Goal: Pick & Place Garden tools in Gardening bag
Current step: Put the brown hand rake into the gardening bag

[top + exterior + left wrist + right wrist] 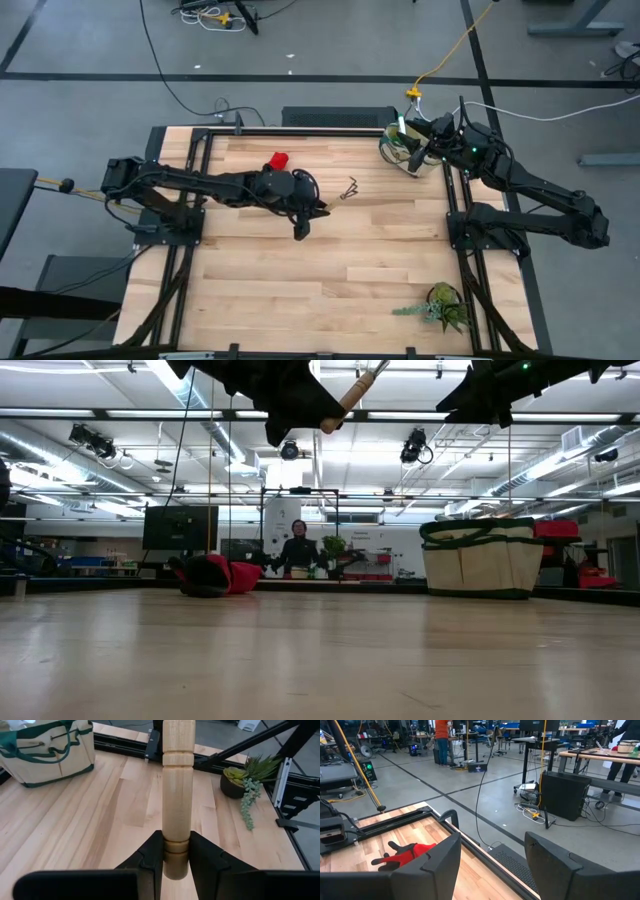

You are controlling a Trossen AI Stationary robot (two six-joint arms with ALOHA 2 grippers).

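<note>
My left gripper (pixel 310 210) hangs over the middle of the table, shut on the wooden handle (pixel 177 785) of a garden tool; the tool's metal end is a small rake. A red-and-black glove (pixel 279 160) lies toward the far edge. The beige gardening bag (pixel 403 150) with green trim stands on its base at the far right corner. My right gripper (pixel 492 840) is open beside the bag, high above the table, with nothing between its fingers. My left gripper pinches the wooden handle between its two fingers near the handle's rounded lower end (pixel 176 851). The fingers lie across the handle. The handle (pixel 348 402) rises tilted from the fingers, lifted well clear of the table.
A potted leafy plant (pixel 442 305) sits at the near right corner. Black frame rails (pixel 460 200) run along the table's sides. Bare wood lies between my left gripper and the bag (pixel 47 750). A person (pixel 298 545) stands far back in the room.
</note>
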